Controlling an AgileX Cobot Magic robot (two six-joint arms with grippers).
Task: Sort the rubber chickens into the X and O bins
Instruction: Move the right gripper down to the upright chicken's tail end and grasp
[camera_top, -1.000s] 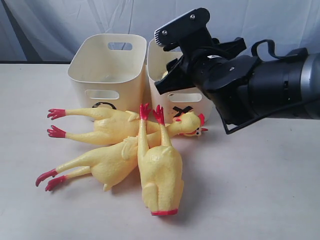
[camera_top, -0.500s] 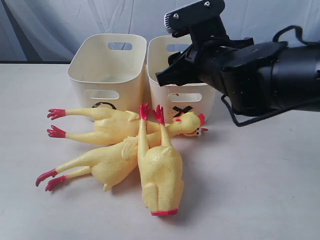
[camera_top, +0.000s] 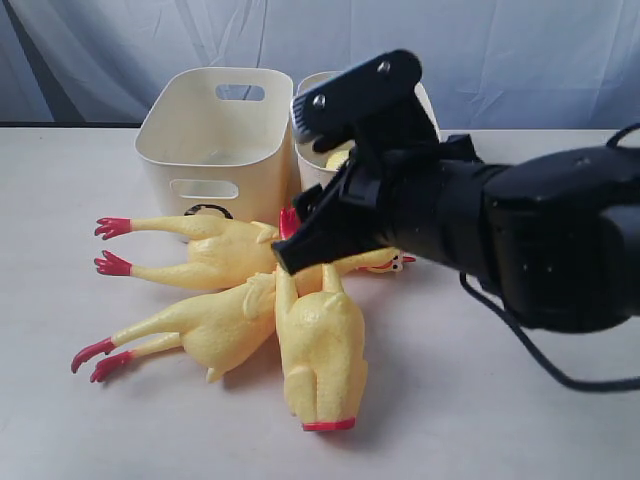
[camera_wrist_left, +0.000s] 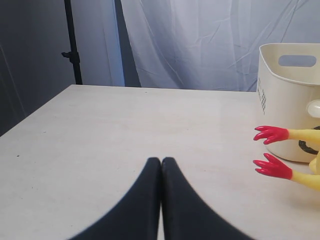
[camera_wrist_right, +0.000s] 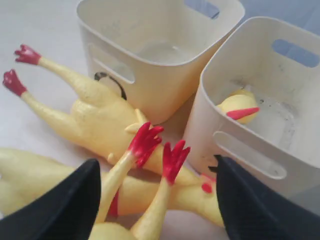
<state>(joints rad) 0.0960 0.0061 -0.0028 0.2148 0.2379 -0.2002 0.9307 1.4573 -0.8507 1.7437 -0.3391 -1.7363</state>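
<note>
Three chickens (camera_top: 230, 255) piled on table (camera_top: 500, 420) just in front of two bins (camera_top: 215, 150); fourth (camera_wrist_right: 239, 107) inside right bin (camera_wrist_right: 200, 135). Right pincer (camera_wrist_right: 156, 162) spread apart, above red feet (camera_wrist_right: 147, 140) of nearest chicken (camera_top: 320, 350), laid lengthwise near-to-far. Left pincer (camera_wrist_left: 161, 162) pressed together, well left of pile; right one closer.

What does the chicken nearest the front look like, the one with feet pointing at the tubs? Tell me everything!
The front chicken is yellow, shiny like rubber, with a plump body, two thin legs, red feet and a red band at its near end; no head shows. It lies on the table, legs crossing a second chicken, side against a third chicken. The right gripper is open above its feet, not touching.
</note>
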